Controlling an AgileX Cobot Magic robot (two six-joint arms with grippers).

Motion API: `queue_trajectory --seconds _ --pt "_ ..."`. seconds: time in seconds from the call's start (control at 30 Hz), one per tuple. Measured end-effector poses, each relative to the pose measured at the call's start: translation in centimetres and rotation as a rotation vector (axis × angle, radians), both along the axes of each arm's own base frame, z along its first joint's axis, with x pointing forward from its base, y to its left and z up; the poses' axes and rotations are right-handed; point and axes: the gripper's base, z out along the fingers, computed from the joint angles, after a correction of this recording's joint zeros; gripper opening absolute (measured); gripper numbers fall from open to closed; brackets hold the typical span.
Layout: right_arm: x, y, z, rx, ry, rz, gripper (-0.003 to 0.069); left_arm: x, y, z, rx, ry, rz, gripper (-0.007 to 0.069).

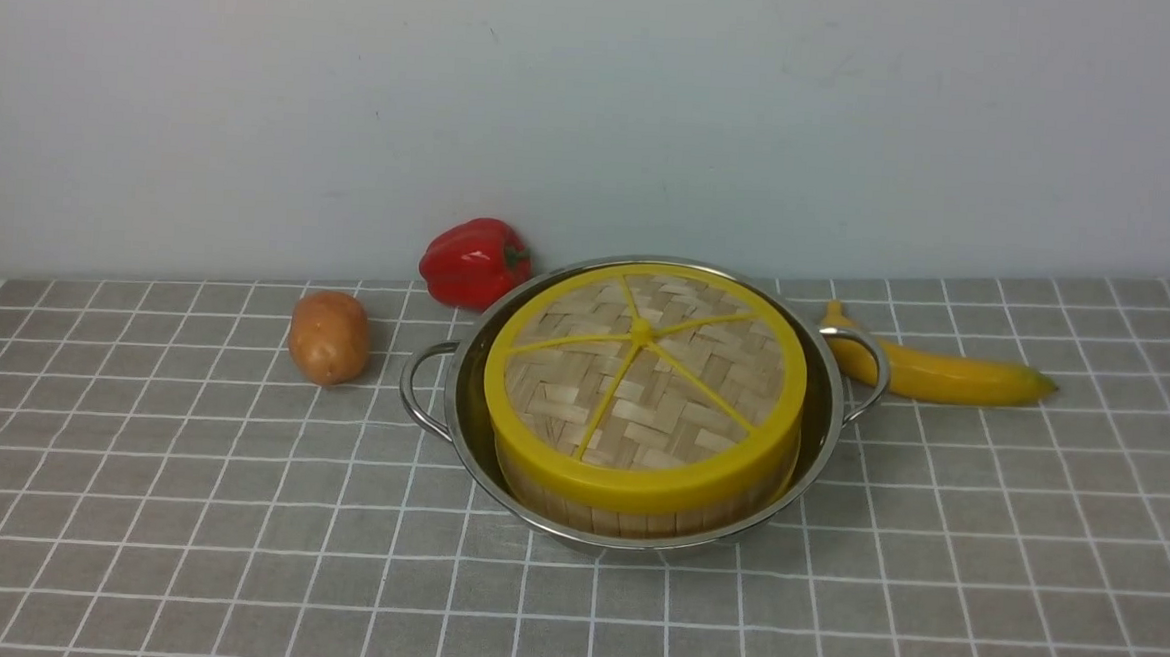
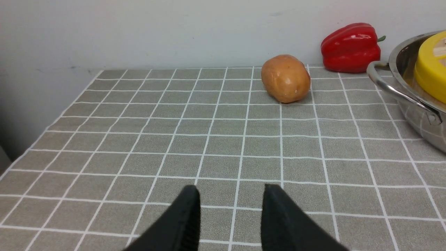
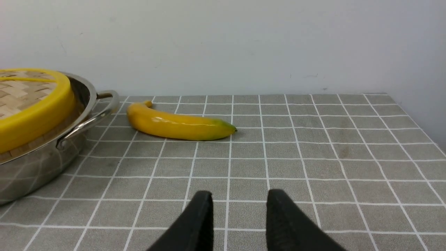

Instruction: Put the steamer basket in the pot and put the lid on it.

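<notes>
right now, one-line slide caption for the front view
Lidded steamer basket in the pot, flanked by potato, pepper, banana.

Plain pale wall at the back — matte, faint scuffs, no windows or fittings in view. Table covered w/ a grey cloth, white grid lines, running right up to the wall. Light's even & soft — shadows short, no glare on the cloth.
</notes>
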Motion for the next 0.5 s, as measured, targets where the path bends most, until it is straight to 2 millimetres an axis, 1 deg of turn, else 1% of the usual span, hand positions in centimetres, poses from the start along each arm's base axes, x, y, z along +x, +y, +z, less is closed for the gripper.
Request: queue_trajectory --seconds 0.23,0.5 --pt "0.00 0.00 0.00 0.002 0.000 0.000 0.0240 0.02 -0.23 0.00 0.000 0.000 -0.043 0.0243" --pt "0.00 0.00 -0.01 0.003 0.000 0.000 0.0240 0.02 -0.27 0.00 0.000 0.000 -0.050 0.0243"
